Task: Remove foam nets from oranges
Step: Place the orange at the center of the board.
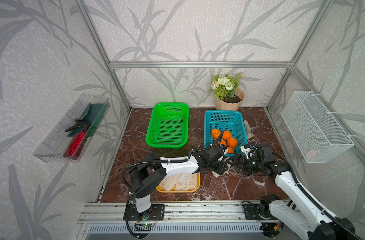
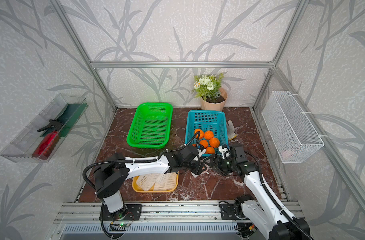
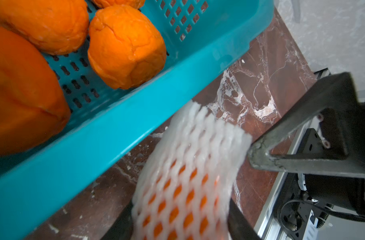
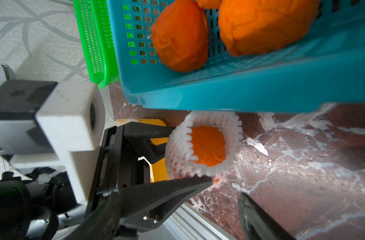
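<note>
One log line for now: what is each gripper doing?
left gripper: shut on netted orange | right gripper: open, beside foam net rim | bare oranges: in blue basket

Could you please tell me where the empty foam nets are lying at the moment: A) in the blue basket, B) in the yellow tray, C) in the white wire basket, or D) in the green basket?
B: the off-white foam nets lie piled in the yellow tray, partly under the left arm, while the blue basket holds only bare oranges.
</note>
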Available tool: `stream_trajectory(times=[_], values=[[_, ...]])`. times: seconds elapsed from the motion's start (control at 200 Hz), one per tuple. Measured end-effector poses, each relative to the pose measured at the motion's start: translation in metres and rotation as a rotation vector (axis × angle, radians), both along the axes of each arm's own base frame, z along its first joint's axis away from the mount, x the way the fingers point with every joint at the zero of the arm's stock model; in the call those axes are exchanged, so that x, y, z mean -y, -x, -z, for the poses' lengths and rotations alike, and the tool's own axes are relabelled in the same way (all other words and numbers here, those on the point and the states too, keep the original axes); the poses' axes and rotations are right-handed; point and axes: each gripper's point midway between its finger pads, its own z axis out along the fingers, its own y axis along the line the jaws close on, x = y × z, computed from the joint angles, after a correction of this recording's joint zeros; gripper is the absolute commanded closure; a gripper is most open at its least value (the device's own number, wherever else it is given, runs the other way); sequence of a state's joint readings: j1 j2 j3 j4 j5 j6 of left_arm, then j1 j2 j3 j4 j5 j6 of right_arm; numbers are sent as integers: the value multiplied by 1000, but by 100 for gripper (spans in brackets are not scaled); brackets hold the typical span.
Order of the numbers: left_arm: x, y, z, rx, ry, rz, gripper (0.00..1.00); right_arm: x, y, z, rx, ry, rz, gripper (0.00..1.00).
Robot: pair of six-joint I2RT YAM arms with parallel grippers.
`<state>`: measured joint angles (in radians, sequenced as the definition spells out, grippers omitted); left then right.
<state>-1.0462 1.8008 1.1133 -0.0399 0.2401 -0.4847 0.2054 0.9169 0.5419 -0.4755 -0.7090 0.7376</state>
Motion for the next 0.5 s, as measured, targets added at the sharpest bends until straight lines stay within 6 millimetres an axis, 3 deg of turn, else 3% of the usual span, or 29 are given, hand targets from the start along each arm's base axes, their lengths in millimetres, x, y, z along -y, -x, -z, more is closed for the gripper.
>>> stream_trajectory(times=[0.22, 0.5], values=[[14, 11, -8, -9, 66, 54, 55, 3, -1, 25, -73, 19, 34, 24], [25, 19, -16, -3, 120, 97, 56, 7, -4, 32, -76, 48, 58, 33]])
